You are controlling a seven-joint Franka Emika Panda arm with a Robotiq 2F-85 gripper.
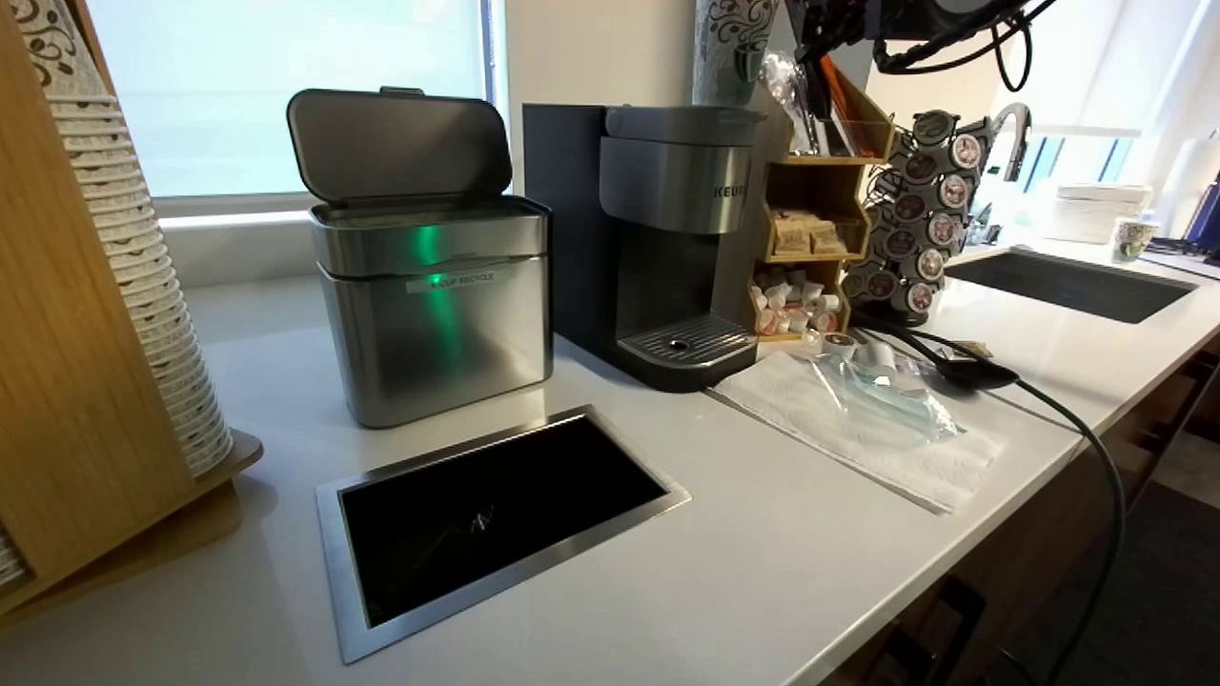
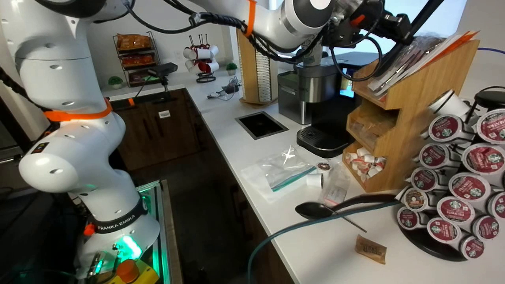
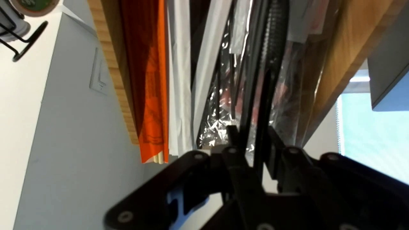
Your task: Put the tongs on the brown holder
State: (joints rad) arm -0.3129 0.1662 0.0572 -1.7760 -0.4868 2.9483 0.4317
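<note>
The long black tongs [image 2: 425, 17] are held at a slant above the brown holder [image 2: 426, 114] in an exterior view. My gripper [image 2: 405, 34] is shut on them, and their lower part reaches into the holder's top compartment. In the wrist view the two tong arms [image 3: 250, 95] run between my fingertips [image 3: 254, 137], into the compartment between its wooden walls [image 3: 345, 73]. Their far end is hidden among wrapped items. The holder [image 1: 827, 164] also shows in an exterior view, beside the coffee machine [image 1: 677, 186]; there the gripper is mostly cut off at the top.
The top compartment holds an orange chopstick packet [image 3: 150, 121], white packets [image 3: 182, 95] and clear plastic. A pod rack [image 2: 457, 209] stands close beside the holder. A black round-headed utensil [image 2: 315, 211], a plastic bag [image 2: 284, 165] and a cable [image 2: 288, 230] lie on the counter.
</note>
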